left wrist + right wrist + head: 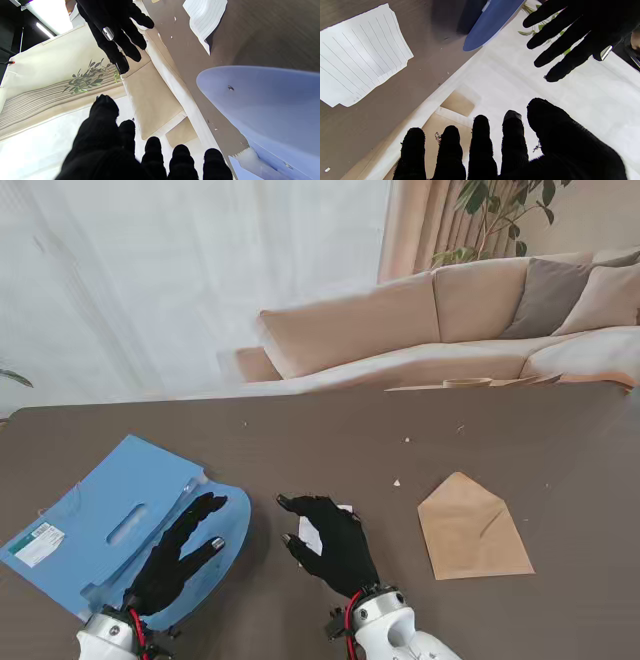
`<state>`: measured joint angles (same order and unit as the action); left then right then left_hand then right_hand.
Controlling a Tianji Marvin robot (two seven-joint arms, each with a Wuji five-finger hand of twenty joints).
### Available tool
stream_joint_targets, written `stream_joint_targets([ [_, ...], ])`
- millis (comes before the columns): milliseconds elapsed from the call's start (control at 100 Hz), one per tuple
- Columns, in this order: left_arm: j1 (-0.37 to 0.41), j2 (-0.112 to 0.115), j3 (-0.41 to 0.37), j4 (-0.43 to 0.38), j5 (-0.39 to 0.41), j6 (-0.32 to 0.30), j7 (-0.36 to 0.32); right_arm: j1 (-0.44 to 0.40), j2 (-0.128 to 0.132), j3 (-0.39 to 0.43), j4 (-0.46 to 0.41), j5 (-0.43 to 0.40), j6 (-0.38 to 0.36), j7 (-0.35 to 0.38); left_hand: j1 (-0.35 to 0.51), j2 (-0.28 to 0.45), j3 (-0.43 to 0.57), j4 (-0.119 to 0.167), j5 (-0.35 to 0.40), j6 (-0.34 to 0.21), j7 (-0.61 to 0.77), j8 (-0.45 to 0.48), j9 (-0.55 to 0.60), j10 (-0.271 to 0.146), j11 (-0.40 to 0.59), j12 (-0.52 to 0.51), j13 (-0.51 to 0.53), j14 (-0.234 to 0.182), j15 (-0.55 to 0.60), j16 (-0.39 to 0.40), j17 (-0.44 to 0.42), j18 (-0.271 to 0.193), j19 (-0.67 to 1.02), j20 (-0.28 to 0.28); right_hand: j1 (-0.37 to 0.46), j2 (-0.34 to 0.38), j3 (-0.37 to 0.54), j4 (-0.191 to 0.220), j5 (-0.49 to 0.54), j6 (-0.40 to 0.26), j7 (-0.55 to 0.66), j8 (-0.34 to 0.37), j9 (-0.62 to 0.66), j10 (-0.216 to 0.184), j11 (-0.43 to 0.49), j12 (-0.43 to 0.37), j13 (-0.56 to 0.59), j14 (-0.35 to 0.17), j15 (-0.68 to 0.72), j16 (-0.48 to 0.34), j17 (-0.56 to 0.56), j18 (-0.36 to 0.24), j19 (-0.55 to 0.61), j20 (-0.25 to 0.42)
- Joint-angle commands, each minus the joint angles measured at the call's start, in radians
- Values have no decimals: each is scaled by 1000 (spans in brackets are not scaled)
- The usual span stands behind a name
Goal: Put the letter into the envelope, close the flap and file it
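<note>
Brown counter [330, 430] carries everything, its dark top dotted with small pale scraps. Largest on it is the blue folder [110, 520], lying flat under and to the left of the left hand [175, 560], with a white label [38, 543] at its far left corner. That left hand, in a black glove, hovers over the folder's rounded right edge with its fingers [205, 505] spread apart and nothing held. Next in size, the tan envelope [472, 530] lies well to the right of the right hand [330, 545], its triangular flap open and pointing away from me. The right hand, also gloved in black, sits between folder and envelope with its 5 fingers apart, gripping nothing. Smallest, the letter [360, 55], a folded white lined sheet, lies flat on the counter directly beneath the right hand, only a corner of it showing between the fingers in the stand view.
</note>
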<state>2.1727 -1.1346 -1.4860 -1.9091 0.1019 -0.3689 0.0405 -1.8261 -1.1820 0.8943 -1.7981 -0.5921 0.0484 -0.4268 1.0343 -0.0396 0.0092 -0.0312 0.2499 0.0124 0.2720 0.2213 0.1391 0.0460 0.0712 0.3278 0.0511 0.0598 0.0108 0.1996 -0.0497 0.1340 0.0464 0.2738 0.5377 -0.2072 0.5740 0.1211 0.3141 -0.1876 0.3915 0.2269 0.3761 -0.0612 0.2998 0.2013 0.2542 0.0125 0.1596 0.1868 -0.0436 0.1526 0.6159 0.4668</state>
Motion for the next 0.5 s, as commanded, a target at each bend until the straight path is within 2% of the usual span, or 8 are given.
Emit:
stream_joint_targets([
  [0, 4, -7, -2, -3, -2, -6, -11, -4, -5, -2, -3, 1, -3, 14, -16, 66, -20, -1, -26, -36, 10, -5, -14, -33, -27, -9, -17, -36, -15, -15, 3, -43, -26, -24, -21, 11, -23, -23, -22, -4, 11, 9, -14, -9, 11, 2, -14, 1, 14, 9, -8, -5, 17, 9],
  [340, 6, -6, -7, -1, -3, -14, -15, -4, -4, -2, -2, 1, -3, 17, -5, 58, -16, 1, -22, -33, 13, -6, -12, -31, -22, -6, -16, -34, -13, -15, 3, -42, -26, -27, -1, 12, -30, -31, -15, -5, 12, 10, -8, -6, 12, 2, -11, 1, 14, 10, -6, -4, 16, 9],
  [370, 7, -6, -8, -2, -4, -14, -16, -5, -4, -2, -3, -1, -2, 16, -4, 57, -15, 1, -21, -34, 13, -6, -11, -30, -21, -6, -16, -33, -13, -15, 3, -41, -26, -27, 9, 11, -21, -26, -14, -5, 13, 11, -5, -9, 13, 3, -9, 1, 14, 10, -5, -4, 17, 9],
  [420, 9, -6, -9, -3, -6, -15, -16, -6, -4, 1, -5, -10, 0, 9, -3, 56, -15, 1, -21, -32, 13, -6, -11, -30, -21, -5, -16, -33, -12, -14, 3, -41, -26, -27, 5, -5, 25, 13, -5, -7, 19, 14, 8, -6, 17, 5, 5, 5, 19, 11, 5, 2, 23, 11],
  [490, 9, -6, -10, -3, -6, -17, -15, -15, -2, 15, -16, -29, 9, 1, -1, 56, -15, 1, -21, -31, 13, -6, -11, -28, -19, -4, -16, -33, -12, -13, 3, -41, -26, -27, 1, -17, 62, 33, 1, -9, 24, 16, 19, -4, 21, 7, 17, 7, 29, 14, 15, 7, 35, 13],
])
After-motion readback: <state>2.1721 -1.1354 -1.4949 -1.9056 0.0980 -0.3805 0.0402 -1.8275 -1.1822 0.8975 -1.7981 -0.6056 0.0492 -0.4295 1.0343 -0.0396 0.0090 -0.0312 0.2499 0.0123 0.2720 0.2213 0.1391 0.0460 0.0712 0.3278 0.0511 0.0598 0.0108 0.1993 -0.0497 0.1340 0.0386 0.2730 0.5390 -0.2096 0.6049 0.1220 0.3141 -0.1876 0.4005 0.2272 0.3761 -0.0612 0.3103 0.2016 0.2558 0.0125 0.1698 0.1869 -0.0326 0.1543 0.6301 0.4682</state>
